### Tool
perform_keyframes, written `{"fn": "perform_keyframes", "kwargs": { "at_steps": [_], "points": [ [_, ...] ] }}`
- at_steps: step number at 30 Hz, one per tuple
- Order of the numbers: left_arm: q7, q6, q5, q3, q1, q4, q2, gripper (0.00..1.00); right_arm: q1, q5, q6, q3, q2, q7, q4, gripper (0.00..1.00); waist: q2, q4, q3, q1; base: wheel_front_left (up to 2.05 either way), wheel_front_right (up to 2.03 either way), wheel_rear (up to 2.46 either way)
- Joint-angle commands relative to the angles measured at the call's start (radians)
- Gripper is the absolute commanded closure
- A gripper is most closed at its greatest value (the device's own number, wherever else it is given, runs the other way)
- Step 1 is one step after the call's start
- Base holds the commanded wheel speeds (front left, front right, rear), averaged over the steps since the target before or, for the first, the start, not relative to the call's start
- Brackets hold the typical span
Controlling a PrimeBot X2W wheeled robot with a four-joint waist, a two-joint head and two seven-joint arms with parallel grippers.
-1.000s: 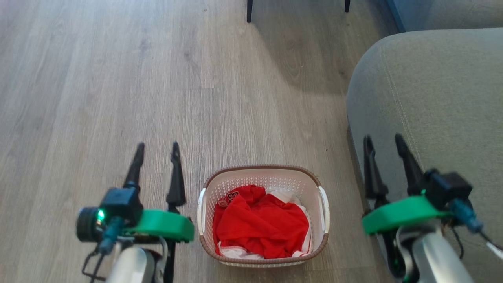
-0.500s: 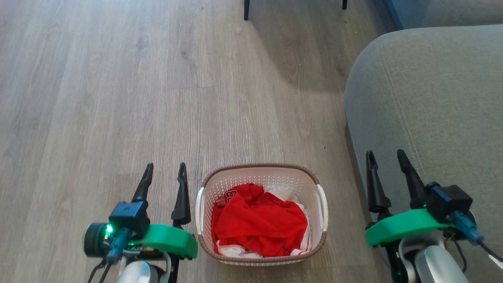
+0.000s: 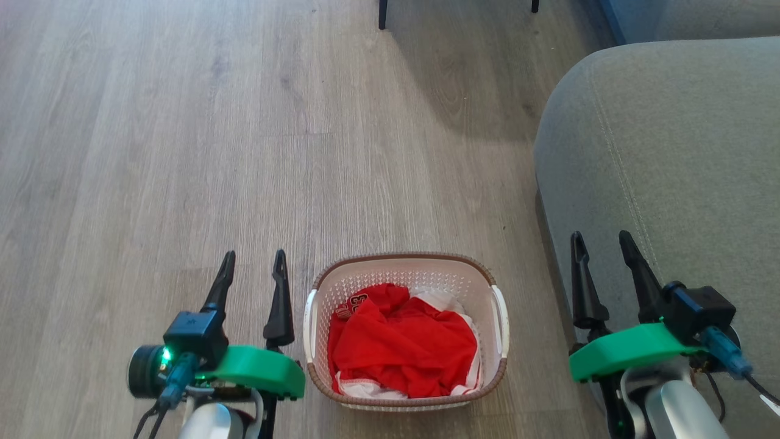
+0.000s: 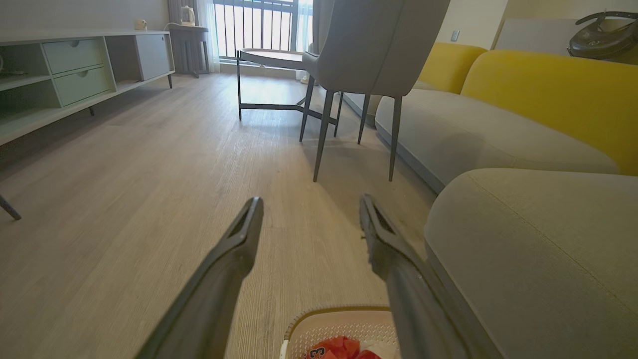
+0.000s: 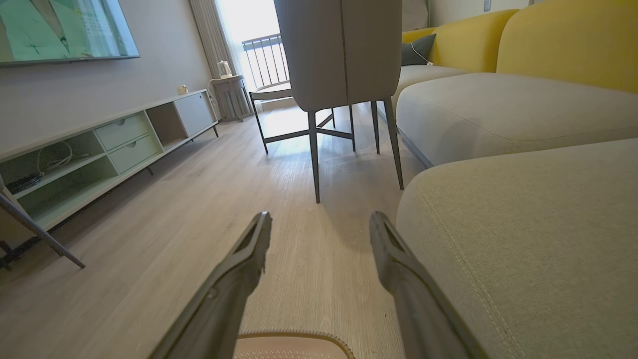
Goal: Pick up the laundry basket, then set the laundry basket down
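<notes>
The laundry basket (image 3: 402,263), pinkish-beige perforated plastic with a brown woven-look rim and white side handles, stands on the wood floor low in the head view, holding red and white clothes (image 3: 402,344). My left gripper (image 3: 253,261) hovers open just left of the basket, fingers pointing away from me, touching nothing. My right gripper (image 3: 600,241) hangs open to the basket's right, over the edge of the grey sofa. The basket's far rim (image 4: 339,313) peeks in at the bottom of the left wrist view between the open fingers (image 4: 234,249), and its rim (image 5: 294,338) also shows in the right wrist view.
A grey sofa cushion (image 3: 670,152) fills the right side, close to the basket. Dark chair legs (image 3: 382,15) stand at the top; a grey chair (image 4: 369,45) and small table lie ahead. A low TV cabinet (image 5: 99,144) runs along the left wall. Yellow sofa backs (image 4: 548,85) lie beyond.
Over the second both grippers sank lower in the head view and the left one came closer to the basket; since half a second ago almost nothing has moved. Both stayed open.
</notes>
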Motion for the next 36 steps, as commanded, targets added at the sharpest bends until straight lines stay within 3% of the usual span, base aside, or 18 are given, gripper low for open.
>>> {"fn": "perform_keyframes", "kwargs": {
  "at_steps": [1, 24, 25, 36],
  "points": [
    [-0.005, -0.002, -0.005, 0.037, -0.048, -0.038, -0.001, 0.0, -0.035, -0.005, 0.007, 0.02, 0.006, -0.008, -0.038, 0.0, -0.0001, 0.001, 0.001, 0.0001, 0.0, 0.0, 0.0],
    [-0.005, 0.01, -0.019, 0.042, -0.057, -0.032, -0.001, 0.0, -0.042, -0.013, 0.007, 0.015, 0.006, -0.008, -0.031, 0.0, -0.0001, 0.002, 0.008, 0.0001, 0.0, 0.0, 0.0],
    [0.0, 0.009, -0.017, 0.003, -0.002, -0.005, 0.0, 1.0, -0.001, -0.008, 0.0, -0.003, 0.0, 0.0, 0.001, 1.0, -0.0001, 0.002, 0.008, 0.0001, 0.0, 0.0, 0.0],
    [0.015, -0.003, -0.106, 0.013, 0.023, 0.053, 0.006, 1.0, 0.014, 0.078, 0.0, -0.006, -0.005, 0.017, 0.065, 1.0, -0.0001, 0.001, 0.005, 0.0002, 0.0, 0.0, 0.0]
  ]
}}
